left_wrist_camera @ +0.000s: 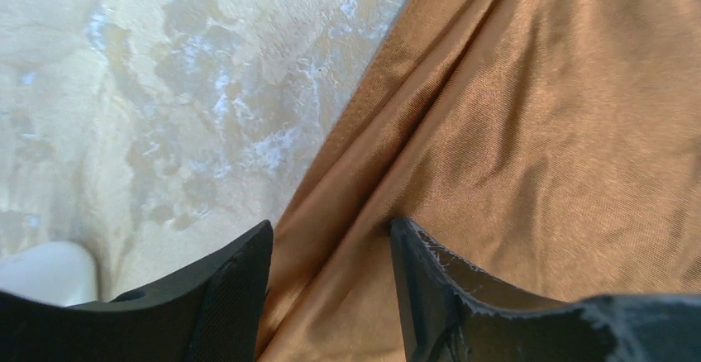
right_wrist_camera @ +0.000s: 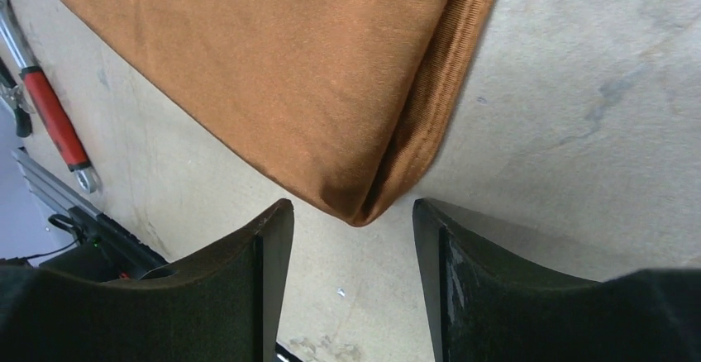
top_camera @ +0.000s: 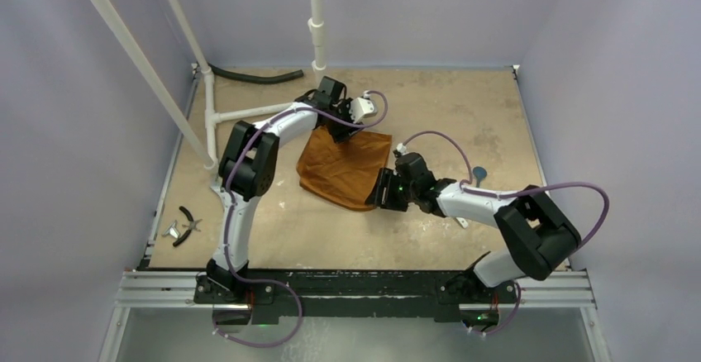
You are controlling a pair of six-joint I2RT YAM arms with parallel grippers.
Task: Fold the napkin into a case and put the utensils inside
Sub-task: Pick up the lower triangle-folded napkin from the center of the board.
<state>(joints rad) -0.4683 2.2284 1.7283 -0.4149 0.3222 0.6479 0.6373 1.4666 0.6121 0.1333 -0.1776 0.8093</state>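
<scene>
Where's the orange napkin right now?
In the top view the napkin lies centrally, between the left hand at its far edge and the right hand at its near right corner.

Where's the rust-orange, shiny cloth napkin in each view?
Top external: rust-orange cloth napkin at mid-table.
Left wrist: napkin fills the right half.
Right wrist: napkin at upper centre, corner pointing down.
Shared landmark: stained beige tabletop under it.
</scene>
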